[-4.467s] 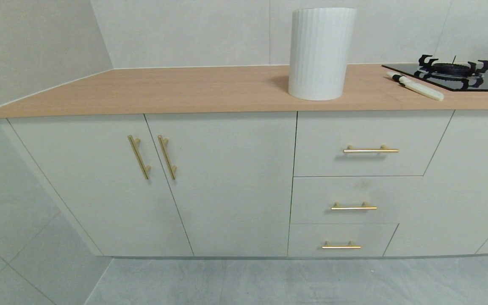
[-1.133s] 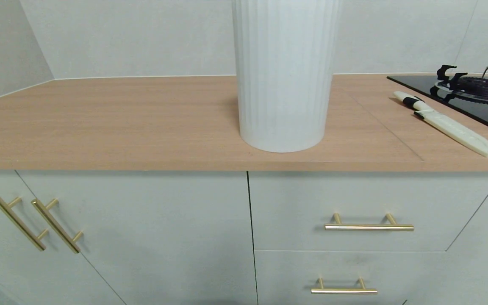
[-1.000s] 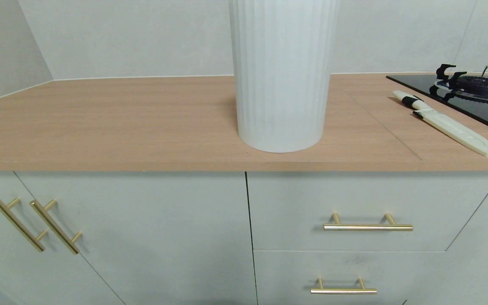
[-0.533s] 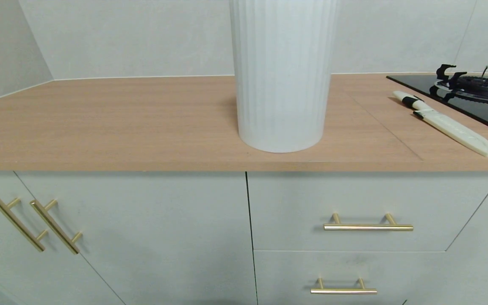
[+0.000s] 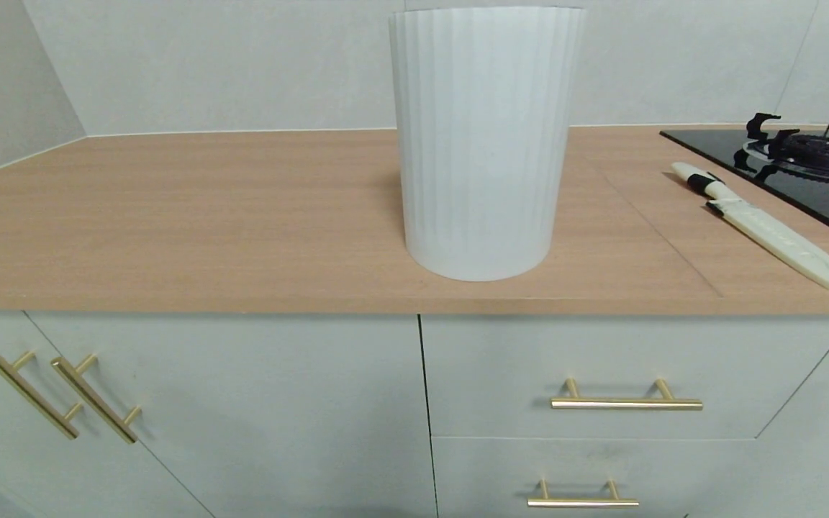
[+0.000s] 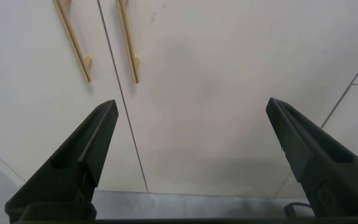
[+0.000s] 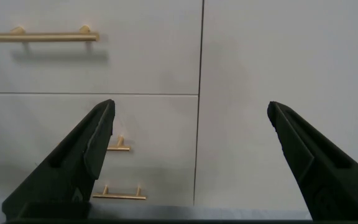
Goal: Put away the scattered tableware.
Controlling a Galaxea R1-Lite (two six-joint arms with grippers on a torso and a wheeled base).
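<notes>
Now our knife (image 5: pixel 756 224) lies on the surface (image 5: pixel 170 216), beside the hob (image 5: pixel 803 155).
We see it right of the white ribbed container (image 5: pixel 483 144); our left hand (image 6: pixel 190 104), facing the cabinet doors (image 6: pixel 197 74), and right hand (image 7: pixel 191 106), facing the drawers (image 7: pixel 73 68), both gape empty, below and well apart from it.

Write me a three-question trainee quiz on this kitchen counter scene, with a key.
1. True or false: the knife lies on the countertop between the white ribbed container and the stove.
2. The left gripper is: A) open, B) shut on a handle, C) shut on a spoon.
3. Fill in: the right gripper hangs in front of shut ___ fronts.
Key: 1 true; 2 A; 3 drawer.
</notes>
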